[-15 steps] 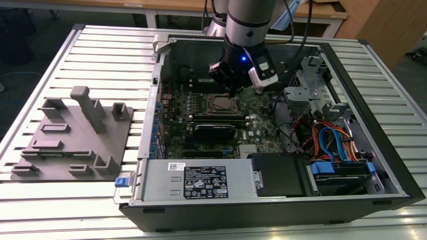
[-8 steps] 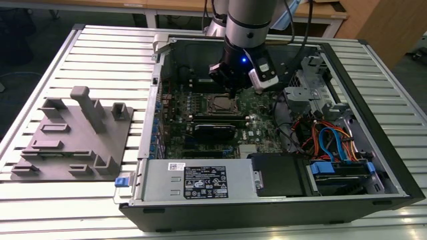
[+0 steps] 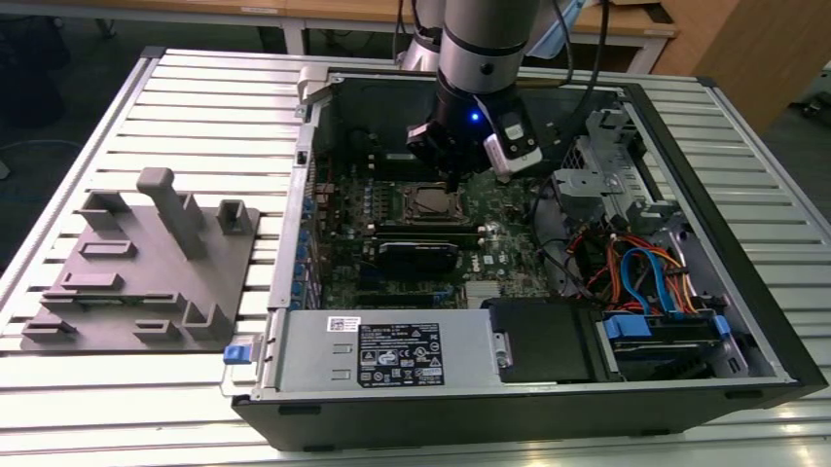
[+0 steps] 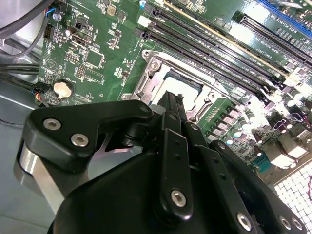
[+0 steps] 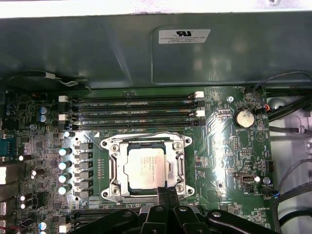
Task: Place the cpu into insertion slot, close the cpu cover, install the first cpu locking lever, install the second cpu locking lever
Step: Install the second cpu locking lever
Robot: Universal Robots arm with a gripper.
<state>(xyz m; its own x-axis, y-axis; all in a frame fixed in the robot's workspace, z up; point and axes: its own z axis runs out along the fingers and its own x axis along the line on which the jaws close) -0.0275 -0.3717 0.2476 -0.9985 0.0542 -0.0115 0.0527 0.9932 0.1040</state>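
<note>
In the first wrist view the cpu [image 5: 146,168] lies flat in the insertion slot [image 5: 146,197] on the green motherboard [image 5: 229,156], its silver top showing. The cpu cover [image 5: 115,168] is down around it as a silvery frame. My gripper [image 5: 168,191] has its two thin black fingers pressed together, with nothing between them that I can see. Their tips are at the socket's edge, beside the cpu. In the second wrist view the gripper [image 4: 170,100] points down at the cpu cover [image 4: 146,80]. In the exterior view the gripper [image 3: 454,178] hangs just above the socket [image 3: 433,201].
The open computer case [image 3: 727,292] walls in the board. Long memory slots [image 5: 136,109] run beside the socket. Cables [image 3: 636,268] and a drive cage [image 3: 604,175] fill the exterior view's right. A power supply [image 3: 389,355] sits in front. A grey fixture [image 3: 143,263] stands on the slatted table.
</note>
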